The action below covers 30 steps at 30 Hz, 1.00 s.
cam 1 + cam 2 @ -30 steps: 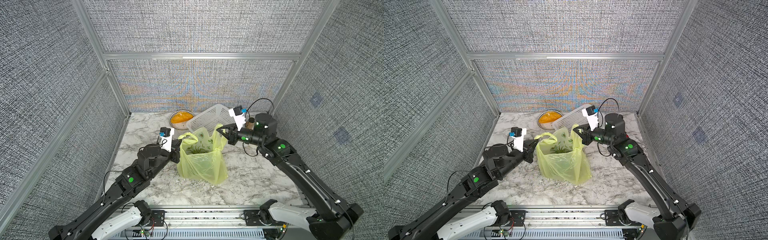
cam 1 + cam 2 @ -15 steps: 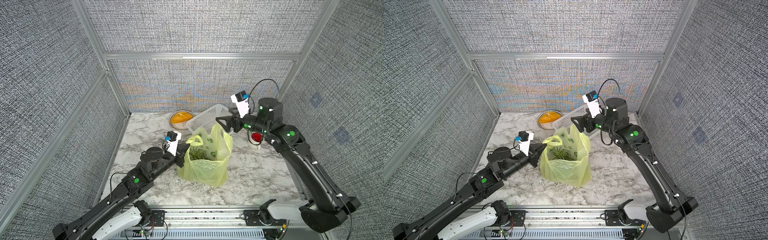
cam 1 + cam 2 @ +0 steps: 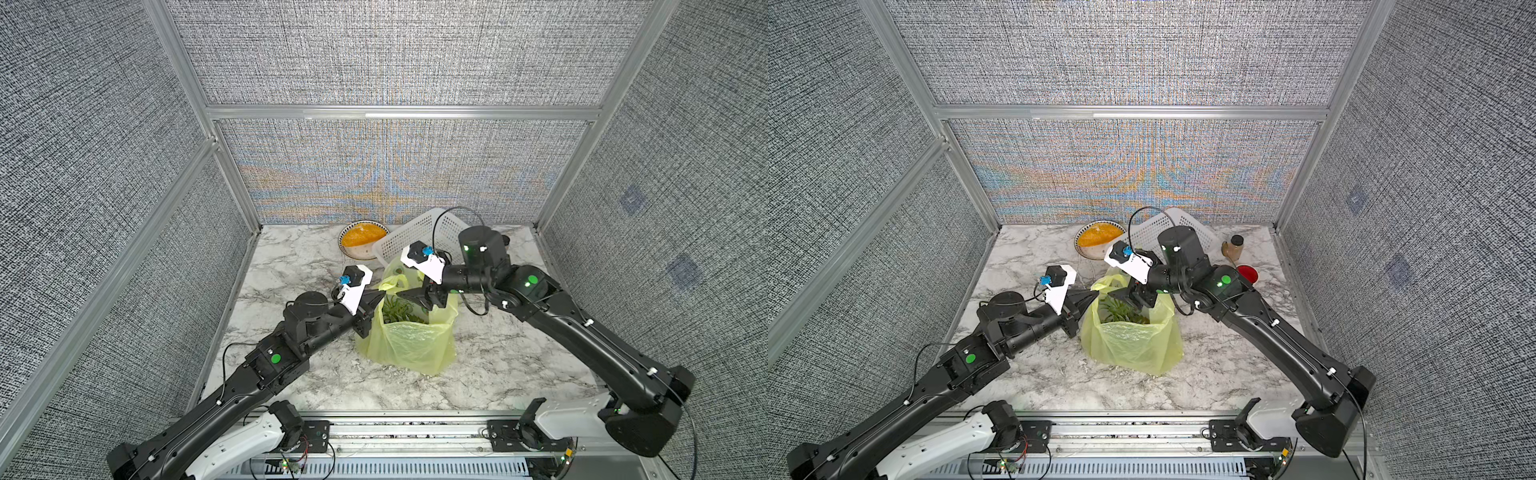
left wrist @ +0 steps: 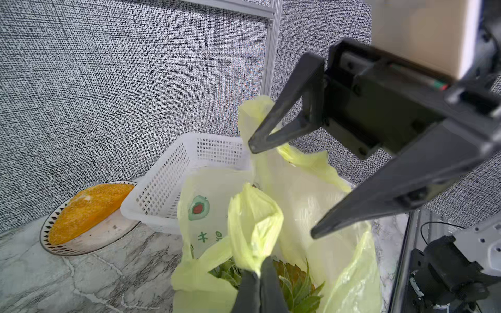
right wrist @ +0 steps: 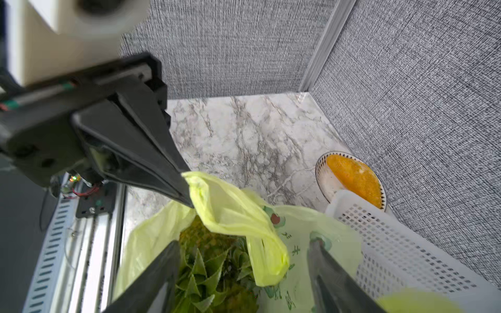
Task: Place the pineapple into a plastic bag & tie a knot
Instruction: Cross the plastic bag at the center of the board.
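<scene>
Two grippers flank the plastic bag (image 3: 411, 345), standing upright at mid marble table (image 3: 291, 266), long axis vertical, mouth upward. At left, the left gripper (image 3: 379, 294) has its jaws clamped on one handle loop (image 3: 390, 282). Bag translucent yellow-green with avocado prints; pineapple (image 3: 400, 312) inside, leafy crown pointing up. At right, the right gripper (image 3: 417, 300) has jaws spread wide over the mouth.

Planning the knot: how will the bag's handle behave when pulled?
Probably floppy: the handle pinched in the left hand folds over and droops. Likely thin and stretchy, since the bag is translucent and creased. The pineapple inside should weigh it down.
</scene>
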{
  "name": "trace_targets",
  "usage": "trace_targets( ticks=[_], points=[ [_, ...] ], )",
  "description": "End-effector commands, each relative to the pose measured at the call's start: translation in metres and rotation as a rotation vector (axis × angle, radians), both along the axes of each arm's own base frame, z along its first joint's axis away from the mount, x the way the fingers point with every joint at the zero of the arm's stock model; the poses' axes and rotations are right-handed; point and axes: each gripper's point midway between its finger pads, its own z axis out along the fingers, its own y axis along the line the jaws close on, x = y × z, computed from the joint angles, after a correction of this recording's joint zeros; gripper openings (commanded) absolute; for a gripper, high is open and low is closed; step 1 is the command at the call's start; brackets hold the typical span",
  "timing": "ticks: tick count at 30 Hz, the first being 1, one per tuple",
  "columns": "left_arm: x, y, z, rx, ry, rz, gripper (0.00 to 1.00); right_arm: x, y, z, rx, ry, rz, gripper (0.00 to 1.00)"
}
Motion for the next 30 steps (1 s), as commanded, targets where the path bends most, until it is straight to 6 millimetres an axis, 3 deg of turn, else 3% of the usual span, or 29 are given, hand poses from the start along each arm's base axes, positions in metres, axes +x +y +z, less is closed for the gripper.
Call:
trace_targets(
  ticks=[1, 10, 15, 18, 19, 22, 25, 30],
  points=[
    [-0.005, -0.004, 0.008, -0.012, -0.025, -0.038, 0.0, 0.016, -0.003, -0.006, -0.071, -0.132, -0.028, 0.71],
    [-0.011, -0.008, 0.011, 0.001, -0.03, -0.085, 0.0, 0.026, 0.005, -0.017, -0.118, -0.167, -0.002, 0.38],
    [-0.013, -0.008, 0.009, 0.012, -0.02, -0.091, 0.0, 0.025, 0.004, -0.009, -0.106, -0.187, -0.01, 0.02],
    [-0.012, -0.005, 0.002, 0.044, -0.005, -0.078, 0.02, 0.023, 0.002, 0.008, -0.068, -0.211, -0.018, 0.0],
    [-0.012, -0.003, -0.001, 0.065, 0.001, -0.071, 0.06, 0.022, 0.001, 0.017, -0.047, -0.223, -0.026, 0.0],
    [-0.01, 0.004, -0.003, 0.115, -0.003, -0.042, 0.34, 0.017, -0.004, 0.043, 0.017, -0.258, -0.041, 0.0],
    [-0.012, 0.009, 0.011, 0.139, -0.04, -0.043, 0.57, 0.011, -0.009, 0.058, 0.058, -0.286, -0.042, 0.0],
    [-0.017, 0.001, 0.045, 0.128, -0.094, -0.101, 0.71, 0.005, -0.012, 0.066, 0.092, -0.291, -0.042, 0.0]
  ],
)
